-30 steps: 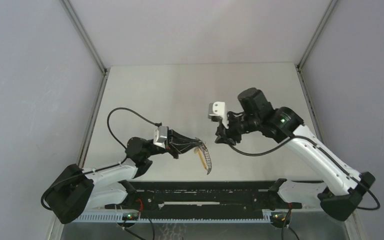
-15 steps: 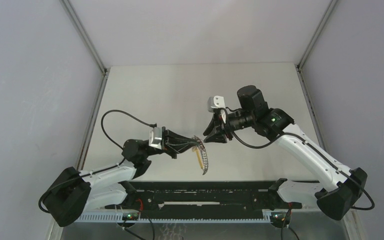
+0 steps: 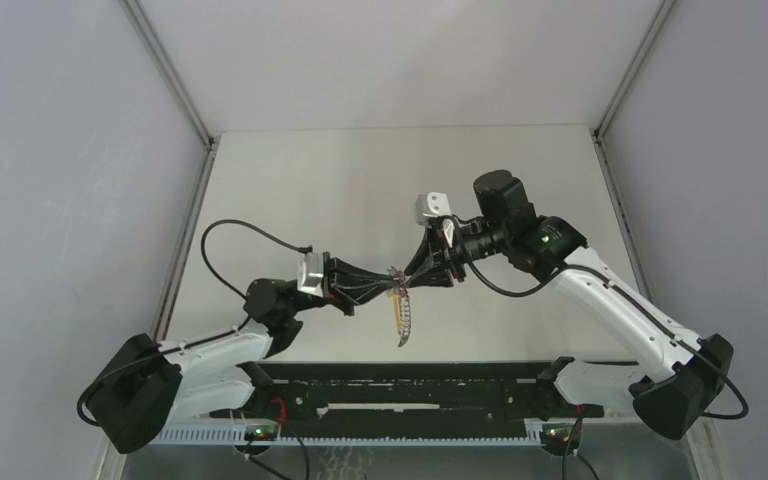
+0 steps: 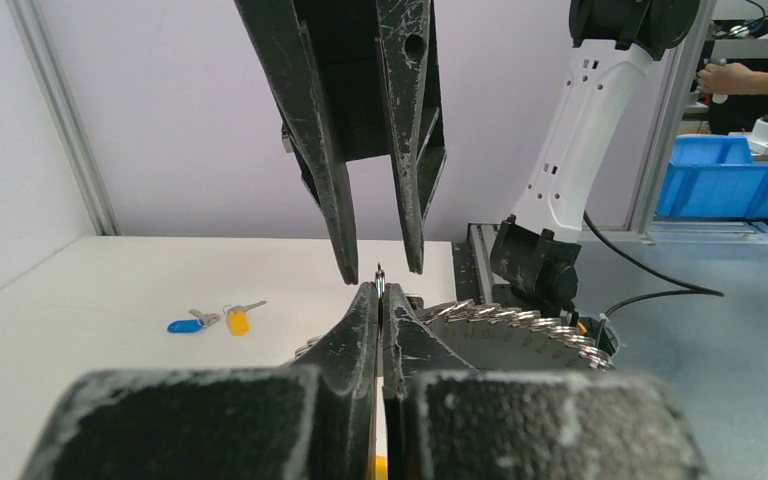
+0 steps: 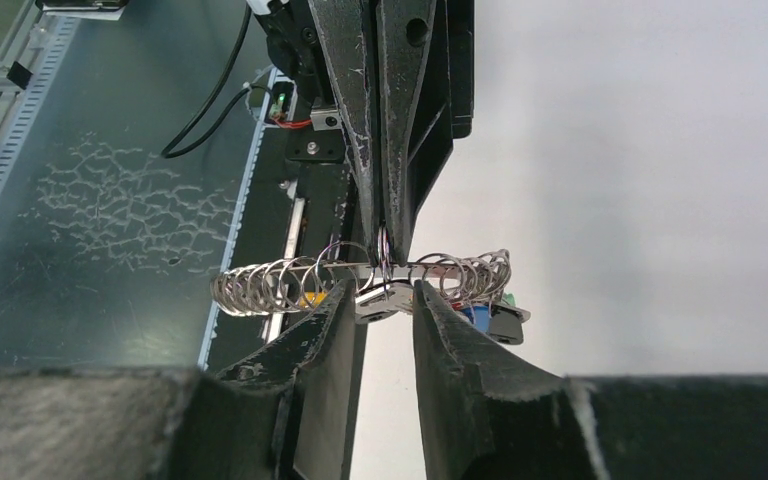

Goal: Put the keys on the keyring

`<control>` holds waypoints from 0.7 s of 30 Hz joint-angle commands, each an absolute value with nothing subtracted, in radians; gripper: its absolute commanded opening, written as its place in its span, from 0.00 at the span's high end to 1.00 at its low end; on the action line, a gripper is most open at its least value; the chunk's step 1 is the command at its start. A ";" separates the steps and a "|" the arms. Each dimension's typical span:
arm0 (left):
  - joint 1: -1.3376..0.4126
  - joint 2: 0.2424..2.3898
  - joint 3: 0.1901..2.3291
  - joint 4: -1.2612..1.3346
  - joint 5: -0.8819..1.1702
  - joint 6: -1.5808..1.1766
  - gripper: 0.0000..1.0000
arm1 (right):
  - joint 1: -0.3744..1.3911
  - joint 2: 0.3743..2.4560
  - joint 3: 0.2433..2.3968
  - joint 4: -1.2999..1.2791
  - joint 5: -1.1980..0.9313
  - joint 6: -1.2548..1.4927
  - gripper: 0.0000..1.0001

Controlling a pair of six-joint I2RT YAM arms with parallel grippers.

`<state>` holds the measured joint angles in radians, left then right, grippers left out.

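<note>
Since a second ago, the right claw [image 5: 381, 292] has been brought across to the left claw [image 4: 380, 295]; its fingers are set narrowly apart on either side of the keyring [image 5: 270, 280]. That keyring is pinched in the fully closed left claw above the counter [image 3: 360, 180], one end hanging. Whether the small metal piece between the right fingers is gripped cannot be told. A blue-headed key [image 4: 185, 324] and a yellow-headed key [image 4: 238, 321] are left lying on the counter, so threading is judged unfinished. No container is seen on the counter; the contents of a blue bin [image 4: 725, 175] beyond it are hidden.
</note>
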<state>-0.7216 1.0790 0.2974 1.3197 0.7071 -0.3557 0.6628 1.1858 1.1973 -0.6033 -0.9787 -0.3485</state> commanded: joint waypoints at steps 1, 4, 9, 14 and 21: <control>-0.724 1.059 0.307 1.385 0.675 -0.355 1.00 | 0.674 1.174 1.200 -0.600 -0.994 -0.357 0.74; -0.724 1.057 0.308 1.385 0.676 -0.357 1.00 | 0.676 1.182 1.201 -0.591 -0.999 -0.353 0.79; -0.724 1.046 0.307 1.386 0.676 -0.357 1.00 | 0.678 1.187 1.200 -0.586 -1.003 -0.351 0.97; -0.724 1.033 0.308 1.388 0.678 -0.355 1.00 | 0.678 1.193 1.201 -0.599 -1.007 -0.354 1.00; -0.729 1.009 0.314 1.391 0.683 -0.347 1.00 | 0.677 1.205 1.201 -0.615 -0.990 -0.336 1.00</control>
<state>-0.7238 1.0512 0.2974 1.3136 0.7033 -0.3557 0.6746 1.1954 1.1973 -0.6025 -0.9897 -0.3485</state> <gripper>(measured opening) 0.011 0.002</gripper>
